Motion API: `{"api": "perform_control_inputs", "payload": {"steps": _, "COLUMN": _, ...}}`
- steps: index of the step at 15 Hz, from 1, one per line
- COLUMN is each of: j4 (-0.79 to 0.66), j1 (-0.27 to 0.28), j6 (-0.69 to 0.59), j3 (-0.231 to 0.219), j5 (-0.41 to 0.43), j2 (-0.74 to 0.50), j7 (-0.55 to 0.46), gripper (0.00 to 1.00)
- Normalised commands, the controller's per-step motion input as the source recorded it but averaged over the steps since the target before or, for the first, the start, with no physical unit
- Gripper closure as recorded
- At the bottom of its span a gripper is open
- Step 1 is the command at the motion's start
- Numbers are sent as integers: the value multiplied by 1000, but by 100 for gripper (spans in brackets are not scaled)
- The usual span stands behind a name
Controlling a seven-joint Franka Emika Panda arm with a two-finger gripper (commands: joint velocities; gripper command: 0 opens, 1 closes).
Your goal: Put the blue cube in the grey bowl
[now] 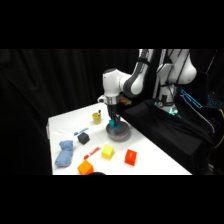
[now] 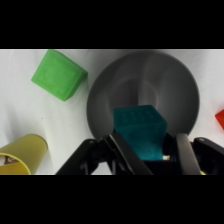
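Wrist view: the tool (image 2: 145,150) grips the blue cube (image 2: 139,127) between its fingers (image 2: 183,150), directly over the grey bowl (image 2: 165,80); the cube appears not yet to rest on the bowl's floor. A green block (image 2: 59,74) and yellow cup (image 2: 22,155) stand beside the bowl on the desk (image 2: 20,110).

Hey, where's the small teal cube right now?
In the wrist view the small teal cube sits between the hand's two fingers, directly over the round grey bowl; the side view shows that bowl mid-table, right of the yellow cup.
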Motion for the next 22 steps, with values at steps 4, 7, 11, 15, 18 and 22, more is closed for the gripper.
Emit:
{"api": "perform_control_inputs", "payload": {"steps": 4, "j4": 33, "j1": -44, "j6": 266, "j3": 60, "j5": 188, "j2": 190, "j7": -210, "gripper": 24}}
{"api": "perform_control_inputs", "payload": {"steps": 7, "j4": -1, "j1": -97, "j6": 69, "j3": 123, "j5": 200, "j2": -20, "j7": -231, "gripper": 16}}
{"api": "perform_control_inputs", "payload": {"steps": 11, "j4": -56, "j1": -75, "j6": -87, "j3": 116, "j5": 196, "j2": -207, "j7": -229, "gripper": 0}}
{"api": "perform_control_inputs", "payload": {"steps": 15, "j4": -96, "j1": 2, "j6": -310, "j3": 30, "j5": 114, "j2": -426, "j7": -144, "gripper": 0}}
{"api": "perform_control_inputs", "payload": {"steps": 18, "j4": 2, "j1": 73, "j6": -509, "j3": -72, "j5": 33, "j2": -442, "j7": -61, "gripper": 0}}
{"api": "perform_control_inputs", "payload": {"steps": 22, "j4": 118, "j1": 97, "j6": -538, "j3": -108, "j5": 38, "j2": -353, "j7": -105, "gripper": 0}}
